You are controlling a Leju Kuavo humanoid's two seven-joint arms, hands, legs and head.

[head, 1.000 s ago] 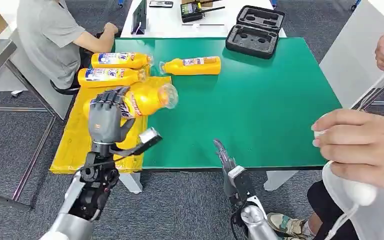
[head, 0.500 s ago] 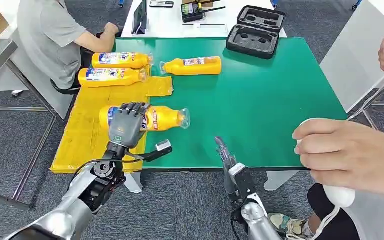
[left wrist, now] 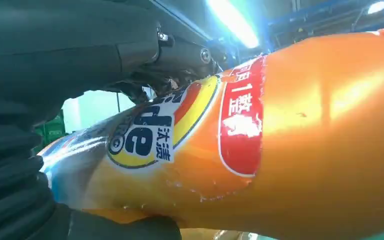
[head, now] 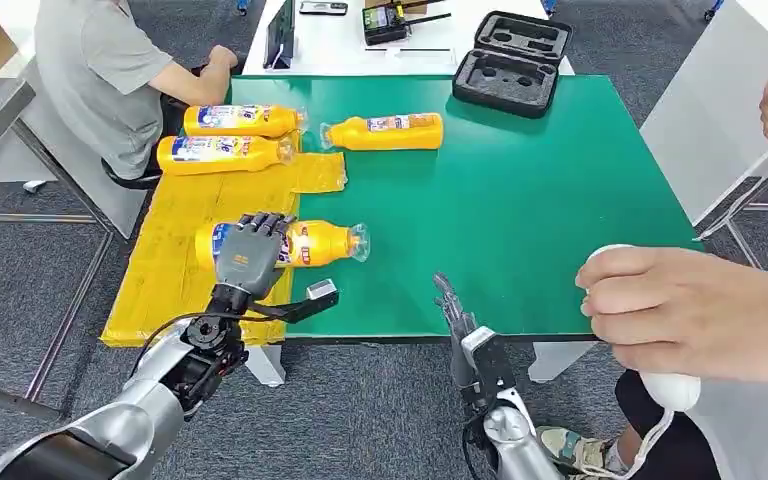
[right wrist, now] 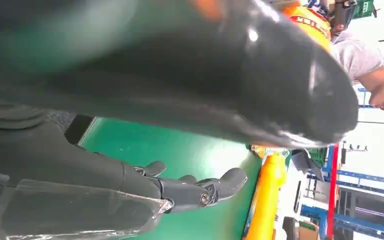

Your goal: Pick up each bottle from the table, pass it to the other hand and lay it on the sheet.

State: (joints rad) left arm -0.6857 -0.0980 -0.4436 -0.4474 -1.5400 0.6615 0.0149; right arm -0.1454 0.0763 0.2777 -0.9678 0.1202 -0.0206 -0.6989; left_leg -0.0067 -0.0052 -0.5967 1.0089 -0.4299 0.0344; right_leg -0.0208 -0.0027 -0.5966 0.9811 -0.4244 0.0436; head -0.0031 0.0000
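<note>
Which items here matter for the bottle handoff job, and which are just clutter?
Job items:
held bottle under the left robot hand
right robot hand
bottle on green table
two bottles on sheet
yellow sheet

Clutter:
black foam case
tablet
radio

Orange bottle (left wrist: 300, 150) close up, robot hand (left wrist: 55, 60) wrapped around it.
</note>
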